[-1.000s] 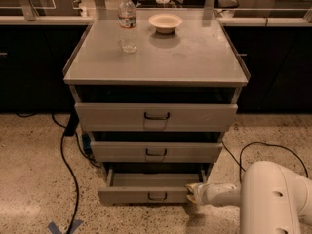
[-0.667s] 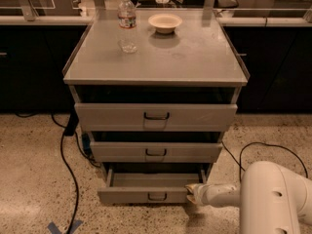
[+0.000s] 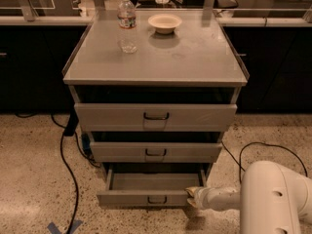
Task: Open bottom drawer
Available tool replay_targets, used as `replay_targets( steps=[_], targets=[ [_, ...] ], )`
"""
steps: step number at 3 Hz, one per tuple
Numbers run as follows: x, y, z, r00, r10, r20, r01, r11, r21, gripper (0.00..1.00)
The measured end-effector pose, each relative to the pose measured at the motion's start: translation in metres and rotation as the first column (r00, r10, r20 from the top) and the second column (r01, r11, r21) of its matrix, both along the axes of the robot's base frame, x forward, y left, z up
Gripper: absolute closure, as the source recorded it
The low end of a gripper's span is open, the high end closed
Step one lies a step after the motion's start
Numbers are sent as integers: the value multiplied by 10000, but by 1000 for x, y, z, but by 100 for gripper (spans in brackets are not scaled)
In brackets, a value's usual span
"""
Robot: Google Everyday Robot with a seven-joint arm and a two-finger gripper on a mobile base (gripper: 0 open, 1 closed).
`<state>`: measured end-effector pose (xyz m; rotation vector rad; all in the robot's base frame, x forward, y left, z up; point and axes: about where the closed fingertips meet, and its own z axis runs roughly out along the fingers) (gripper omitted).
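1. Camera view, item: bottom drawer (image 3: 127, 198). It is the lowest of three in the bench (image 3: 195, 57) and has the slimmest front. It stands part-way out, with bare grey tray showing behind the panel.
2. Handle (image 3: 157, 199): small dark bracket at the centre of the bottom drawer's front.
3. Gripper (image 3: 191, 197): at the right end of the bottom drawer's front, touching or just beside the corner and right of the handle. It is shut; whether it is holding cannot be told.
4. Arm (image 3: 273, 199): white, reaching in from right of the bottom drawer.
5. Axis: the front's long axis runs left to right. Travel is judged to be outward toward the camera, across that axis.
6. Above the bottom drawer: middle drawer (image 3: 195, 151), top drawer (image 3: 204, 116), then a bottle (image 3: 127, 23) and bowl (image 3: 165, 22) on the bench top.
7. Room: speckled floor (image 3: 29, 169) lies in front of the bottom drawer. A black cable (image 3: 63, 150) and blue tape (image 3: 58, 227) lie to its left.
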<state>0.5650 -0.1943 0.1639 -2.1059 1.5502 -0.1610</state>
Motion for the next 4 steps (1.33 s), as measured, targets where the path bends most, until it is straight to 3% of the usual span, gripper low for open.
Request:
replay_targets(
  steps=[4],
  targets=[
    [-14, 2, 2, 9998, -52, -186, 51, 10000, -21, 100]
  ],
)
